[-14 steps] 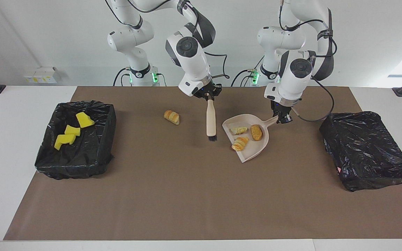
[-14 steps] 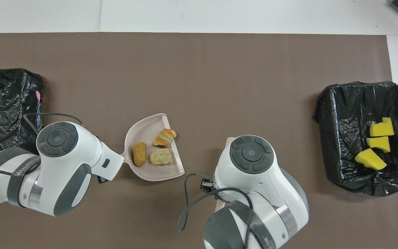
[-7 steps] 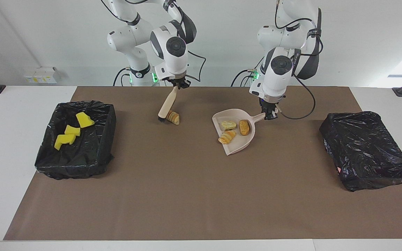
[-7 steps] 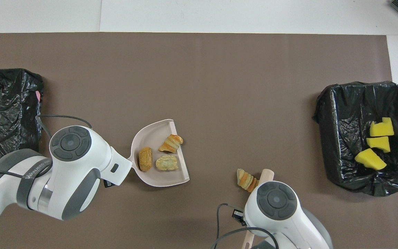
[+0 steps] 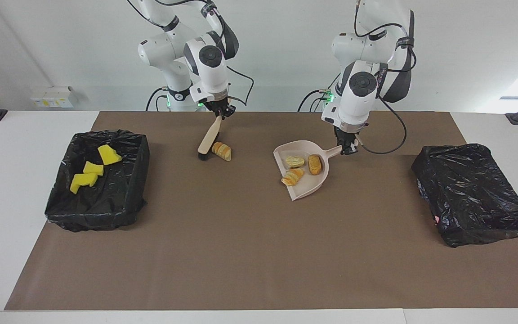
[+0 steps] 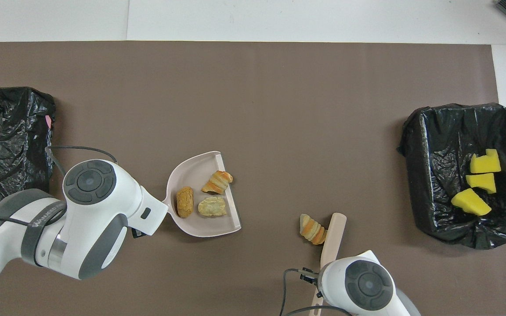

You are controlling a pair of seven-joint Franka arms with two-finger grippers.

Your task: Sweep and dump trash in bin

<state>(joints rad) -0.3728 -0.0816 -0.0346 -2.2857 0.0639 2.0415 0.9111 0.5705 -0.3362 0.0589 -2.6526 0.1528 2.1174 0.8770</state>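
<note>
Four golden-brown bread pieces count out as three in the dustpan, one of them at its lip, and a lone croissant on the brown mat toward the right arm's end from the dustpan, touching the brush. Three yellow foam chunks lie in the lined bin past it. All likely light, soft and prone to roll, so push low. The right gripper clamps the brush handle; the left gripper clamps the dustpan handle.
</note>
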